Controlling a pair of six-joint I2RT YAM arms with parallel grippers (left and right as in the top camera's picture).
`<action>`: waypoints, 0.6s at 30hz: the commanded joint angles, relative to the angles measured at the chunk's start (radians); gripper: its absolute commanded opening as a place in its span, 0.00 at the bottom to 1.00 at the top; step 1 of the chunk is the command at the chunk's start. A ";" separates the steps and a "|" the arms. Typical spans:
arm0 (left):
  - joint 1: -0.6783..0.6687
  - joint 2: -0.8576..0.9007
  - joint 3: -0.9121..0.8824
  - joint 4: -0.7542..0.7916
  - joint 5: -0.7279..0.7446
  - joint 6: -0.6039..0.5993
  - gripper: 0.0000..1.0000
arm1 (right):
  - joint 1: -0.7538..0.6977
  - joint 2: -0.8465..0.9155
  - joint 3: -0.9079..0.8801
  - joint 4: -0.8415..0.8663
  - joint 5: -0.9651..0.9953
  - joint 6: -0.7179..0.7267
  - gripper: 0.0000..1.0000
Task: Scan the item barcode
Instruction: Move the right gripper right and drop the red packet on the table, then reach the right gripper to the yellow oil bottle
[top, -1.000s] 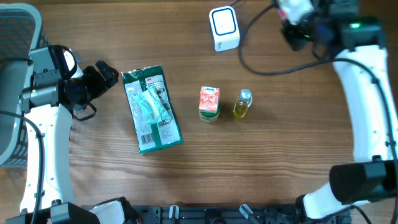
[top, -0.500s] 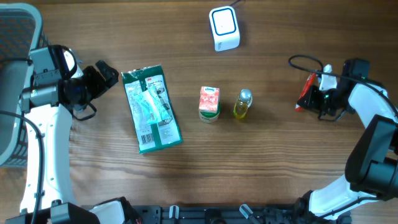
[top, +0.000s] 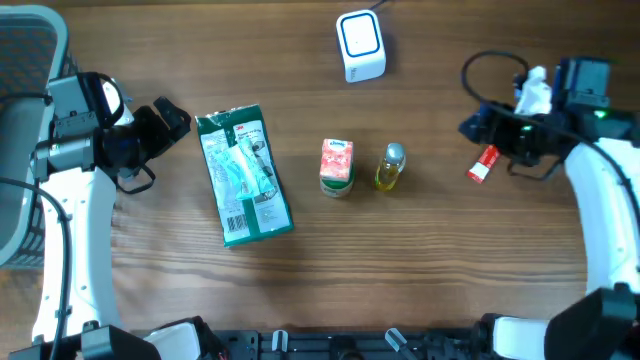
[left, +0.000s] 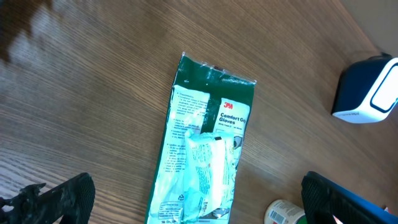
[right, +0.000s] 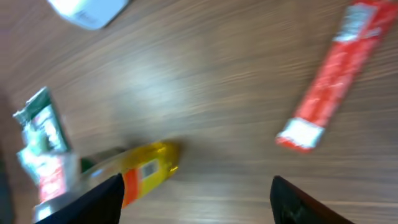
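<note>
- Red stick packet (top: 482, 165) lies flat on the counter (top: 430, 260) at the right side, with a white label end pointing towards the front edge.
- The right pincer (top: 478, 130) hovers well above the packet, with no grip on it.
- In the right wrist view the two fingers (right: 99, 199) stand wide apart with nothing between them. The packet lies ahead and towards the right-hand finger, outside the gap.
- The white scanner (top: 360, 45) sits at the far edge of the counter, well apart from the packet and from the right pincer.
- A small yellow bottle (top: 390, 167) stands between the packet and a small carton (top: 337, 165), with the bottle and carton just beside each other at mid-counter.
- A green glove pack (top: 243, 177) lies flat to the left of the carton.
- The left pincer (top: 165, 120) is at the left side near the top corner of the glove pack, well apart from the red packet. Its fingers are spread fully and it holds nothing.
</note>
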 joint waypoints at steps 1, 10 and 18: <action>-0.003 -0.005 0.008 0.003 -0.006 0.020 1.00 | 0.170 -0.035 0.012 0.038 -0.005 0.096 1.00; -0.003 -0.005 0.008 0.003 -0.006 0.020 1.00 | 0.533 -0.027 0.008 0.080 0.388 0.378 0.91; -0.003 -0.005 0.008 0.003 -0.006 0.020 1.00 | 0.626 0.073 -0.009 0.061 0.474 0.479 0.73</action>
